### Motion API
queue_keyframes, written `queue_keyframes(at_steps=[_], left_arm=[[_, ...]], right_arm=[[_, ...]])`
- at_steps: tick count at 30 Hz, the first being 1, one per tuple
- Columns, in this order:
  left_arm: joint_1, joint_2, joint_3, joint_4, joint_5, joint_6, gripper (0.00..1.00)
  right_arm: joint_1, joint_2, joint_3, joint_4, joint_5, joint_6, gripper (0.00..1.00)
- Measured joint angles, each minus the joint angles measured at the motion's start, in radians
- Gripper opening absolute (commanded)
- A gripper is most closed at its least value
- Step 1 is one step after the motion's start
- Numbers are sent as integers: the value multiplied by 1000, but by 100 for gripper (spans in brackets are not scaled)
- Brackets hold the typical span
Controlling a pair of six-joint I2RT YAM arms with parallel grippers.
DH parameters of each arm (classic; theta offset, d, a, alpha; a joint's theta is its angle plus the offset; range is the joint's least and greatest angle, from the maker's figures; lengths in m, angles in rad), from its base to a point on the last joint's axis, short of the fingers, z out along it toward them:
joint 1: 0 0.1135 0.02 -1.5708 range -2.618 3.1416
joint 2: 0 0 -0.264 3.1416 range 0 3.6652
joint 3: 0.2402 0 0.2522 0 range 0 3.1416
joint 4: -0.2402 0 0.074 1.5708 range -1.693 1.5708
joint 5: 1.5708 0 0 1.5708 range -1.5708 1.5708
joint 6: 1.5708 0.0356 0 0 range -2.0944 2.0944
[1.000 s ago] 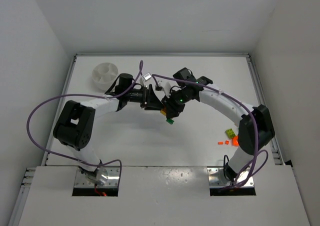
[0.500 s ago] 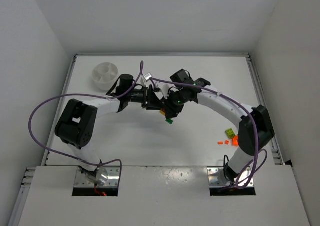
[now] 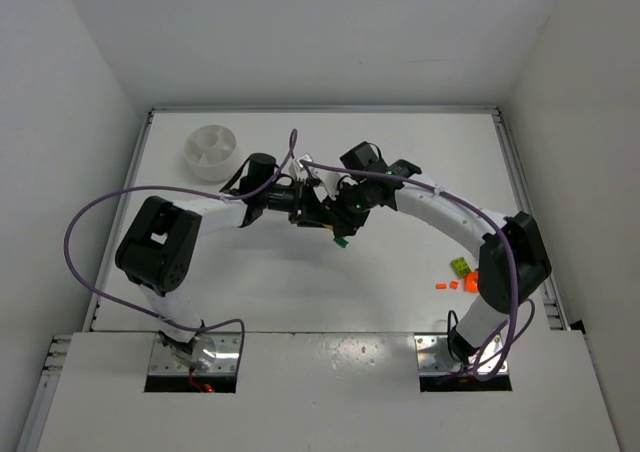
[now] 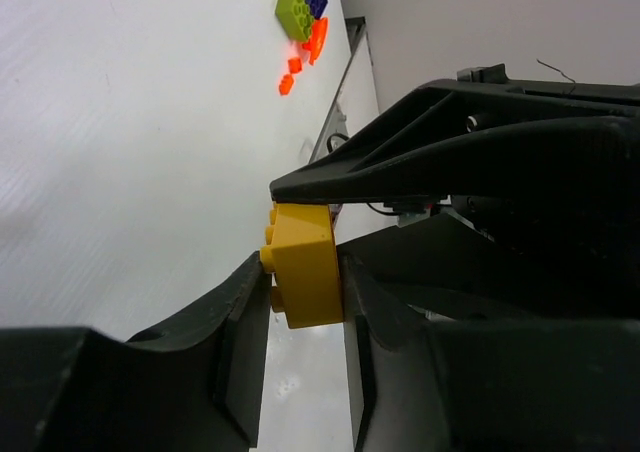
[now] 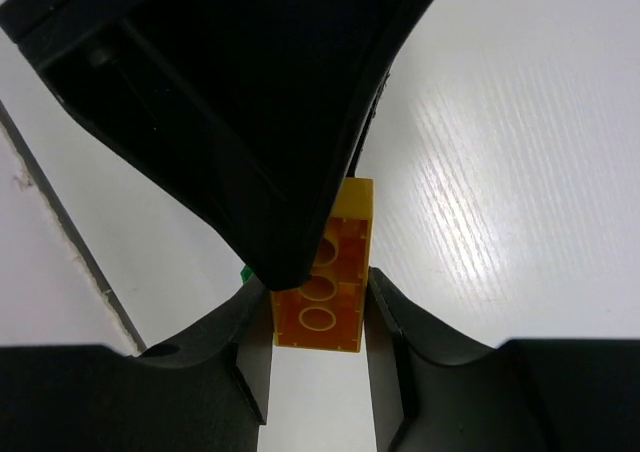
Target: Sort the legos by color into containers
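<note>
Left end effector and right end effector are hovering together above the middle of the table, both pinching one yellow brick. White divided dish is sitting far left; loose bricks are lying by the right arm's base.

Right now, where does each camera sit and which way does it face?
Top external: above and behind the bases, facing down at the table; both arms show, left hand and right hand meeting mid-table, white dish far left.
Left wrist: on the left arm, facing across the table toward the loose legos; own fingers below, the right hand above.
Right wrist: on the right arm, facing down at the table; own fingers below, the left hand above.
Shared: both wrist views show the yellow brick between fingers.
</note>
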Motion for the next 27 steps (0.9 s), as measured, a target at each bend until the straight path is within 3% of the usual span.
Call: queue_keyframes(at_steps=[13,21,27], left_arm=[[-3,19,-1,-38,-13,51,12],[148,18,-18,-129,-74,146,7],[286,-45,41,-336,-152,312,5]], right_arm=[[-4,-143,-193,102,68,8,58],[-42,-252,-270,74,155,6,67],[-78,-309,-322,90,208,6,68]])
